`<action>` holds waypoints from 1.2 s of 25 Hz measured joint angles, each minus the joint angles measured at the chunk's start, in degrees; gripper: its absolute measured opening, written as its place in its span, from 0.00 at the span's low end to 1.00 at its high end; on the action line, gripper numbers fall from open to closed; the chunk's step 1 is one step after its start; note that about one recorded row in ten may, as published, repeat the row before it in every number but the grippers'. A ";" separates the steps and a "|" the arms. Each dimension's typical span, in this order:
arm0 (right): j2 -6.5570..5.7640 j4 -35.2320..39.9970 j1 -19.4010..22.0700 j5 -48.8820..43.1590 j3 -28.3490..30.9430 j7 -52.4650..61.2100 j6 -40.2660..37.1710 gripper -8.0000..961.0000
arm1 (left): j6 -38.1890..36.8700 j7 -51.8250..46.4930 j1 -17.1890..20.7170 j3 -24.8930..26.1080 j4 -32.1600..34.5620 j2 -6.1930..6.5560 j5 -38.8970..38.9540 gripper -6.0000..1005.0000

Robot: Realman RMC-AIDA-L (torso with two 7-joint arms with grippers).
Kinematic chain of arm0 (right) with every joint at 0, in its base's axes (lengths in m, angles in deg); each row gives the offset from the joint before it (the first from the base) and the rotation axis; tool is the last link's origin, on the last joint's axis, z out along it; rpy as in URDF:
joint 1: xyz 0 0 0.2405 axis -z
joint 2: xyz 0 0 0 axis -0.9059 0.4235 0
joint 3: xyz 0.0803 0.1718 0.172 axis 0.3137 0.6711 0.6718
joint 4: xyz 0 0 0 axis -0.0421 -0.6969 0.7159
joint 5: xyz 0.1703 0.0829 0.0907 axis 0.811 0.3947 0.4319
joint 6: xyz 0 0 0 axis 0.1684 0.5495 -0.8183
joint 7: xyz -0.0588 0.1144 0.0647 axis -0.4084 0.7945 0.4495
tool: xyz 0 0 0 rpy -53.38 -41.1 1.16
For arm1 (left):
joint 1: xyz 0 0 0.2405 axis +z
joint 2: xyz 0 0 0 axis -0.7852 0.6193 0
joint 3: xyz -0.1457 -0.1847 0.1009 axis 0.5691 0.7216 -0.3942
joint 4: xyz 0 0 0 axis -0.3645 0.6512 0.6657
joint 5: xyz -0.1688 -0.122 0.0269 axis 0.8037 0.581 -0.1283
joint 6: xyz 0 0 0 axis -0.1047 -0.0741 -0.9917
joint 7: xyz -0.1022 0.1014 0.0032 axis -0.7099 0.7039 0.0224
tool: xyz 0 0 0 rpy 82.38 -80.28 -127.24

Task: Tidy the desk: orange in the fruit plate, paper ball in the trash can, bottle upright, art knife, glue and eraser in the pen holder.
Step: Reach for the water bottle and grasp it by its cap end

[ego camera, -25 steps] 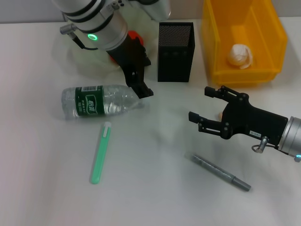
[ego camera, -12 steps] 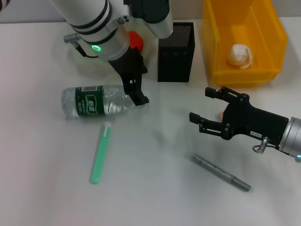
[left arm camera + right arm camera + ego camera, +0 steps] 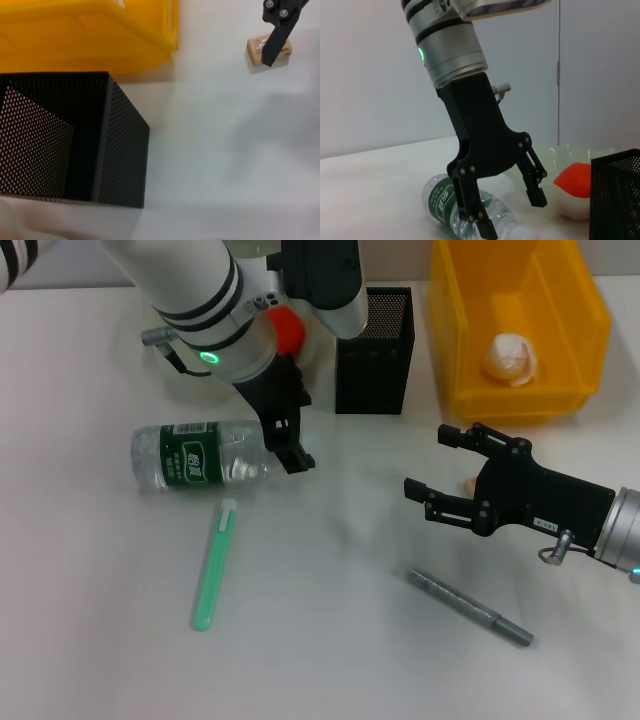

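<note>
The bottle [image 3: 200, 457] lies on its side at centre left of the head view, cap end toward the middle of the desk. The left gripper [image 3: 290, 445] hangs over that cap end with its fingers spread wide and nothing between them; the right wrist view shows one finger low beside the bottle's neck and the other raised clear of it. The orange [image 3: 288, 330] sits in the pale plate [image 3: 170, 375] at upper left, partly hidden by the left arm. The black mesh holder [image 3: 374, 350] stands at upper centre, and the yellow bin [image 3: 515, 325] at upper right has the paper ball [image 3: 510, 358] inside. The right gripper [image 3: 425, 465] hovers at centre right, fingers open and empty, with the eraser [image 3: 270, 49] just beside one fingertip. A green stick [image 3: 213, 565] lies at lower left and a grey pen-shaped knife [image 3: 468, 606] at lower right.
</note>
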 joint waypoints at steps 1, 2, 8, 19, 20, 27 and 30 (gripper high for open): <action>0.00 0.00 0.00 0.00 -0.01 -0.02 0.02 0.86 | 0.09 0.00 0.00 -0.02 -0.09 0.00 0.11 0.73; 0.00 0.00 -0.02 0.00 -0.02 -0.04 0.04 0.86 | 0.64 0.00 0.00 -0.51 -0.40 0.00 0.64 0.73; 0.01 0.00 -0.08 0.00 -0.03 -0.09 0.38 0.86 | 1.16 0.00 0.08 -1.43 -0.52 0.00 1.11 0.72; 0.08 -0.01 -0.09 0.00 -0.10 -0.12 0.49 0.86 | 6.30 0.00 0.54 -5.85 -4.11 0.00 2.44 0.72; 0.09 0.00 -0.09 0.00 -0.11 -0.12 0.50 0.86 | 6.37 0.00 0.55 -5.87 -4.16 0.00 2.47 0.72; 0.14 -0.01 -0.09 0.00 -0.08 -0.52 0.52 0.86 | 7.06 0.00 0.74 -5.96 -4.84 0.00 2.54 0.72; 0.17 0.00 -0.09 0.00 -0.03 -0.57 0.52 0.86 | 7.08 0.12 0.74 -5.98 -4.85 0.00 2.54 0.72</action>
